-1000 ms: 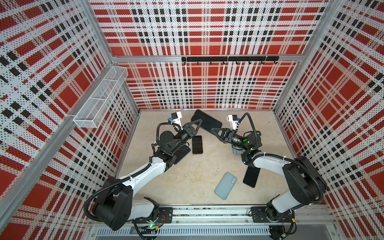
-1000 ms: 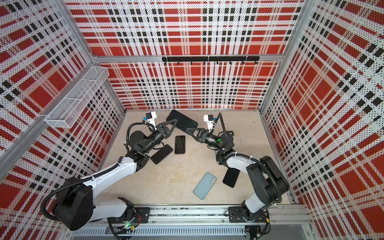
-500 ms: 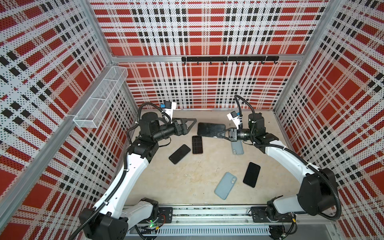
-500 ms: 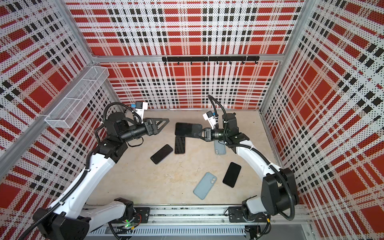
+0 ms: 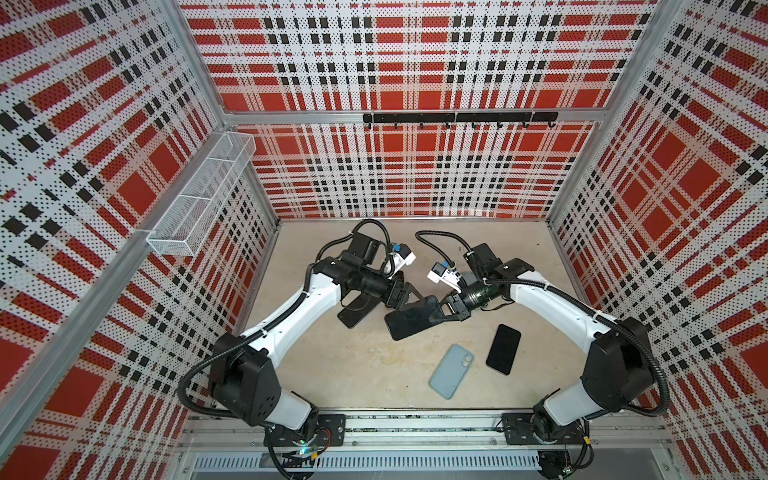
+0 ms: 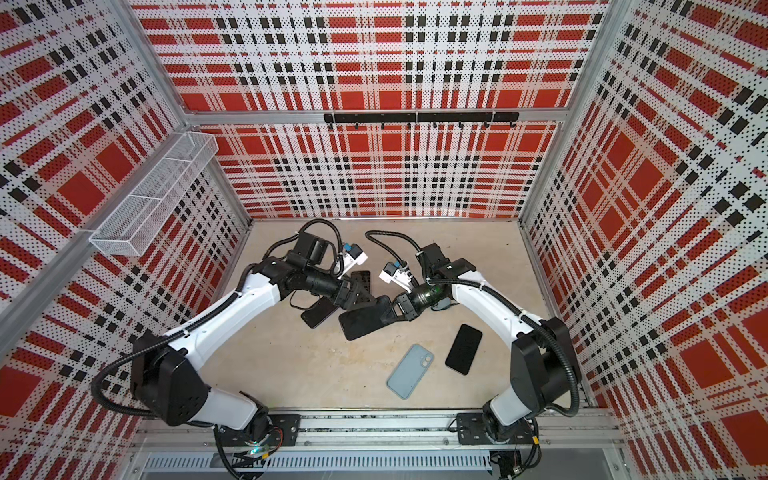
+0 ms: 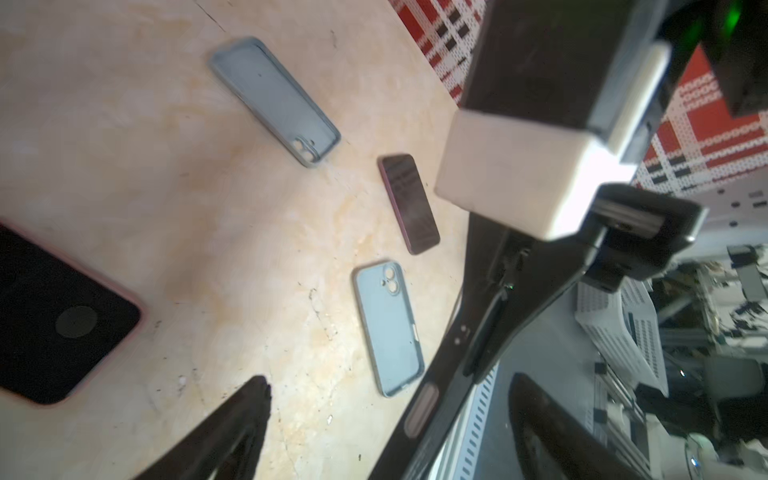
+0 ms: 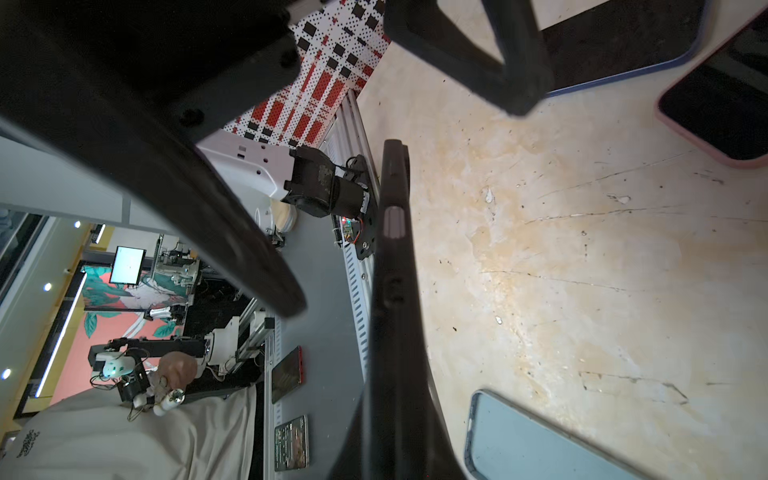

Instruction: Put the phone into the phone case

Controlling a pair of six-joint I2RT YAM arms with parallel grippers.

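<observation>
1. Our right pincer [image 5: 439, 314] is clamped on one end of the black case [image 5: 409, 328] and holds it at a slant, off the worktop [image 5: 374, 374].
2. Our left pincer [image 5: 409, 296] faces the right pincer with its jaws wide apart, at the case's far edge.
3. In the left wrist view the case [image 7: 457, 353] runs edge-on between the left pincer's fingers. We cannot tell whether either finger touches it.
4. We cannot tell whether a phone sits inside the held case.
5. A black phone [image 5: 503, 349] lies flat near the right pincer, on the side toward the arm bases.
6. A light blue case [image 5: 451, 371] lies back up just beside that phone, nearer to the right pincer.
7. A dark phone [image 5: 353, 316] lies just behind the left pincer, partly under its arm.
</observation>
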